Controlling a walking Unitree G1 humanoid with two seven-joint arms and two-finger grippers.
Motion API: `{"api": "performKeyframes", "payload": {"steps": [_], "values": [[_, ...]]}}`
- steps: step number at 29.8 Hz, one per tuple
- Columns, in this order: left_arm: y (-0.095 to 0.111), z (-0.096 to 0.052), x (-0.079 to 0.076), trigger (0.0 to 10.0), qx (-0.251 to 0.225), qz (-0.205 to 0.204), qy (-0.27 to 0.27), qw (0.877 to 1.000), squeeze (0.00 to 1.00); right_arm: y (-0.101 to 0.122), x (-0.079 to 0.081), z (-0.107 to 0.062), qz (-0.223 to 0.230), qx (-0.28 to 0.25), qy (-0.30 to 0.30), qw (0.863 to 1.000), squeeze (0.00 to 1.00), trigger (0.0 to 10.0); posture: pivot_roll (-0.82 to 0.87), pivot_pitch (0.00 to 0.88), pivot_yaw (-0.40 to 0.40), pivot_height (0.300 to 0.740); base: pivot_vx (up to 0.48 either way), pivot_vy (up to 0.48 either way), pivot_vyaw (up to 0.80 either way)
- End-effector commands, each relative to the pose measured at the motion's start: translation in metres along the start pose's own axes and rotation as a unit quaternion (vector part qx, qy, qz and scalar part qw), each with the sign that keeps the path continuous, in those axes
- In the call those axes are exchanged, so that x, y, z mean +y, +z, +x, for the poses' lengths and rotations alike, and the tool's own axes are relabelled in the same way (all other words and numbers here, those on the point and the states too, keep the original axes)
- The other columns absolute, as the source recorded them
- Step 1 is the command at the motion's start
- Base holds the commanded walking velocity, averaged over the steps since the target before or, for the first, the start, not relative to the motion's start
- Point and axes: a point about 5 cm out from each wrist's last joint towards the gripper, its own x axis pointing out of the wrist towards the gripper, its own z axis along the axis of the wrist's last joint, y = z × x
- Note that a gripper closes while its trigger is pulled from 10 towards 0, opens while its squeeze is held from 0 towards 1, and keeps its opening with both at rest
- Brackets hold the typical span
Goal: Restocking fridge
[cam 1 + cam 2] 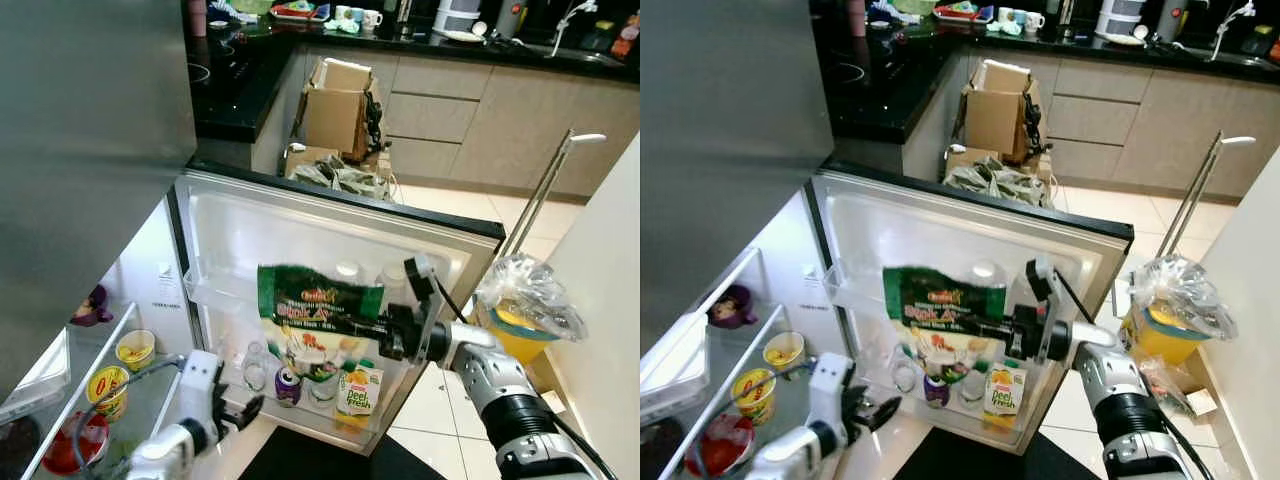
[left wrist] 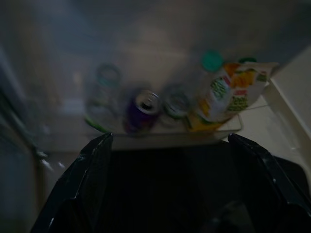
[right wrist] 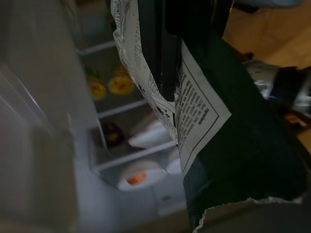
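My right gripper (image 1: 345, 322) is shut on a green and white oats packet (image 1: 318, 305), holding it in the air in front of the open fridge door (image 1: 330, 215). The packet hangs over the door's lower shelf, where a juice carton (image 1: 358, 390), a purple can (image 1: 288, 384) and small bottles (image 1: 256, 366) stand. In the right wrist view the fingers (image 3: 167, 53) press the packet's printed back (image 3: 194, 111). My left gripper (image 1: 243, 411) is low at the fridge's foot, open, holding nothing. Its wrist view looks at the purple can (image 2: 143, 109) and the carton (image 2: 228, 92).
Inside the fridge on the left, shelves hold yellow noodle cups (image 1: 135, 350) and a red bowl (image 1: 72, 442). A bagged yellow tub (image 1: 525, 305) sits on the right by a white wall. Cardboard boxes (image 1: 335, 105) and dark kitchen counters (image 1: 240, 80) lie beyond the door.
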Motion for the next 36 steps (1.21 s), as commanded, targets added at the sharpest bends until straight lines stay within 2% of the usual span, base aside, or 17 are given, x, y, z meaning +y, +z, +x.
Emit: {"api": "performKeyframes", "payload": {"steps": [1, 6, 8, 12, 18, 29, 30, 32, 36], "values": [[0.002, -0.007, 0.003, 10.0, -0.002, 0.022, -0.024, 0.999, 0.0, 0.012, 0.003, 0.002, -0.006, -0.023, 0.02, 1.0, 0.0, 10.0, -0.1, 0.0, -0.079, 0.74, 0.0, 0.0, 0.0], [0.01, -0.02, 0.015, 10.0, -0.007, 0.048, -0.05, 0.998, 0.0, 0.015, 0.005, 0.004, -0.006, -0.023, 0.035, 0.999, 0.0, 10.0, -0.09, 0.0, -0.078, 0.74, 0.0, 0.0, 0.0], [0.022, -0.029, 0.022, 10.0, -0.025, 0.066, -0.079, 0.994, 0.0, 0.018, 0.004, 0.004, -0.009, -0.022, 0.031, 0.999, 0.0, 10.0, -0.09, 0.0, -0.078, 0.74, 0.0, 0.0, 0.0], [0.03, -0.031, 0.02, 10.0, -0.04, 0.079, -0.11, 0.99, 0.0, 0.021, 0.0, 0.004, -0.015, -0.024, 0.017, 0.999, 0.0, 10.0, -0.08, 0.0, -0.076, 0.74, 0.0, 0.0, 0.0], [0.041, -0.036, 0.005, 10.0, -0.079, 0.109, -0.172, 0.976, 0.0, 0.037, -0.011, 0.007, -0.038, -0.047, -0.038, 0.997, 0.0, 10.0, -0.08, 0.0, -0.076, 0.74, 0.0, 0.0, 0.0], [0.041, -0.051, 0.006, 10.0, -0.088, 0.108, -0.177, 0.974, 0.0, 0.048, -0.015, 0.013, -0.052, -0.055, -0.05, 0.996, 0.0, 10.0, -0.08, 0.0, -0.079, 0.74, 0.0, 0.0, 0.0], [0.042, -0.057, 0.005, 10.0, -0.09, 0.105, -0.175, 0.975, 0.0, 0.053, -0.018, 0.021, -0.067, -0.06, -0.062, 0.994, 0.0, 10.0, -0.08, 0.0, -0.079, 0.74, 0.0, 0.0, 0.0], [0.042, -0.057, 0.005, 10.0, -0.09, 0.105, -0.175, 0.975, 0.0, 0.053, -0.018, 0.021, -0.067, -0.06, -0.062, 0.994, 0.0, 10.0, -0.08, 0.0, -0.079, 0.74, 0.0, 0.0, 0.0], [0.045, -0.061, 0.005, 10.0, -0.094, 0.104, -0.172, 0.975, 0.0, 0.058, -0.027, 0.037, -0.088, -0.056, -0.1, 0.99, 0.0, 10.0, -0.07, 0.0, -0.081, 0.74, 0.0, 0.0, 0.0]]}}
